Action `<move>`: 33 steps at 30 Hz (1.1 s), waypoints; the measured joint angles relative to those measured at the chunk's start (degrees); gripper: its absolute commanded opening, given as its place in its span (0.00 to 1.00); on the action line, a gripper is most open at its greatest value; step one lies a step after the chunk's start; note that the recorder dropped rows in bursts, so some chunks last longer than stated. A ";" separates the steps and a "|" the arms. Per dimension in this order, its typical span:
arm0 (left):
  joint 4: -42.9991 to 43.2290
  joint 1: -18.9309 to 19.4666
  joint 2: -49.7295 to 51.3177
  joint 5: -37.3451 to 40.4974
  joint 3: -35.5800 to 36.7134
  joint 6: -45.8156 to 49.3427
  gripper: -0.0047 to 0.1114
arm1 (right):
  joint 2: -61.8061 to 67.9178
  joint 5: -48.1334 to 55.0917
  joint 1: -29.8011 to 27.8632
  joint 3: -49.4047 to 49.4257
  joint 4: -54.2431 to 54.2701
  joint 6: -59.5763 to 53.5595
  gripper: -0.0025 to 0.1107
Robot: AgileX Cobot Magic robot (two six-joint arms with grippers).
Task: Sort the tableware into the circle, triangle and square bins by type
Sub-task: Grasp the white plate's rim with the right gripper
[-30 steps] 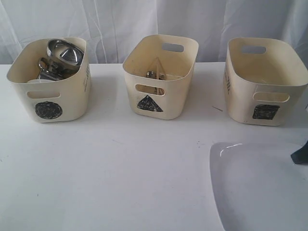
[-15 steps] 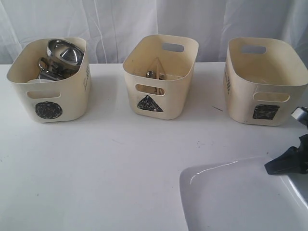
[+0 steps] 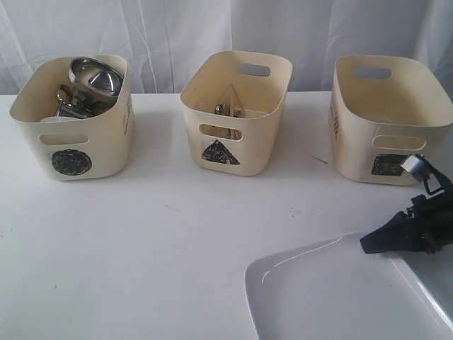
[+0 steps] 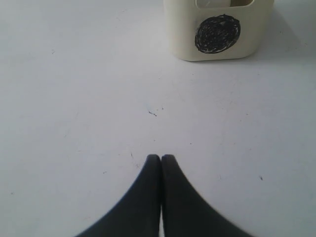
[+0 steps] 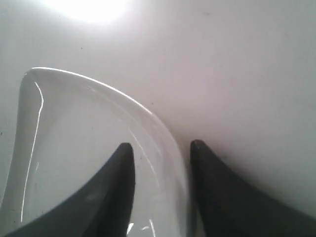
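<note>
The large white square plate [image 3: 318, 297] [image 5: 74, 138] sits low at the front right, partly cut off by the frame edge. My right gripper [image 3: 368, 244] [image 5: 160, 145] grips its far right rim, one finger over the plate's inside and the other outside it. The circle bin [image 3: 71, 142] [image 4: 217, 34] holds a steel bowl [image 3: 95, 76] and a mug [image 3: 71, 103]. In the triangle bin [image 3: 233, 134], cutlery [image 3: 225, 110] shows. The square bin [image 3: 386, 134] stands behind my right gripper. My left gripper [image 4: 161, 157] is shut and empty over bare table.
The three tubs stand in a row along the back of the white table [image 3: 177, 234], in front of a white curtain [image 3: 177, 28]. The table runs on past the square bin.
My right gripper has come in from the right edge and moved left, and the plate has shifted left with it. The left gripper and the bins have not moved.
</note>
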 measured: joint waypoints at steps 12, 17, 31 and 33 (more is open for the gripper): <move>0.00 0.00 0.00 0.00 0.00 0.00 0.04 | 0.00 -2.77 2.58 -0.12 -0.36 5.49 0.02; 0.00 0.00 0.00 0.00 0.00 0.00 0.04 | -1.03 -2.54 3.16 -0.12 -1.49 9.96 0.02; 0.00 0.00 0.00 0.00 0.00 0.00 0.04 | -14.67 -0.47 10.40 0.24 -5.59 19.04 0.02; 0.00 0.00 0.00 0.00 0.00 0.00 0.04 | -15.36 0.04 10.97 0.24 -5.89 21.41 0.02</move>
